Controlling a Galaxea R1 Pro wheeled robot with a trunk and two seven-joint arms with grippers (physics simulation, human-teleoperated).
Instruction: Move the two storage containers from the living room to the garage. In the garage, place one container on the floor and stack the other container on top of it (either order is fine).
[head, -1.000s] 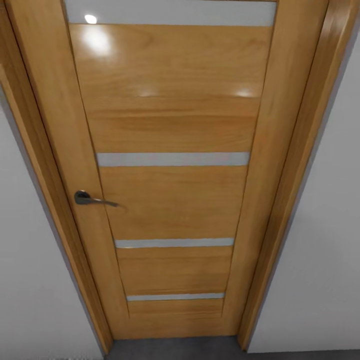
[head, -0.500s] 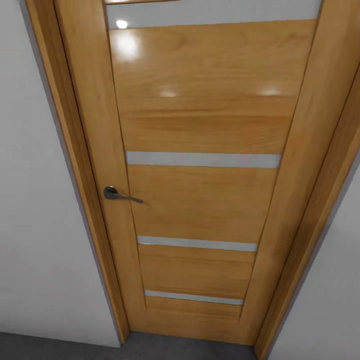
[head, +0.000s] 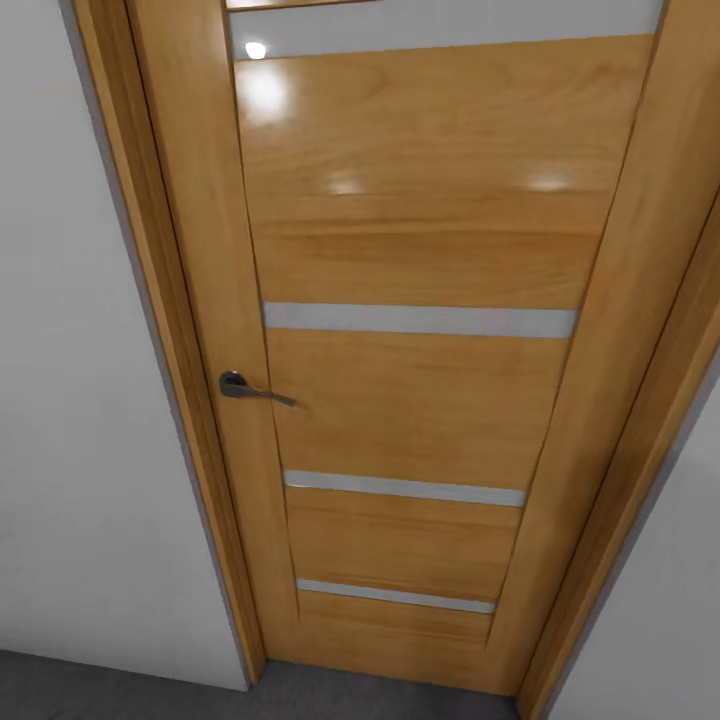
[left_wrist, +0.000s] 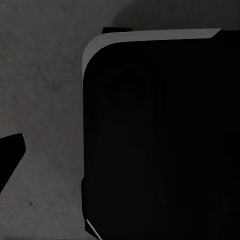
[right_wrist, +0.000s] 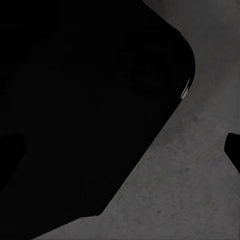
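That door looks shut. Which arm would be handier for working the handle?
Probably the left: the handle sits on the door's left edge in the head view, the robot's left side. Neither arm is raised near it yet.

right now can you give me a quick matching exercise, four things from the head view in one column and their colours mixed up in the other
Things:
1. door
2. door handle
3. wall
4. floor

Colours:
A. dark grey, mottled
B. glossy honey-brown wood with pale horizontal strips
C. plain off-white
D. dark metal

Pairs: 1-B, 2-D, 3-C, 4-A
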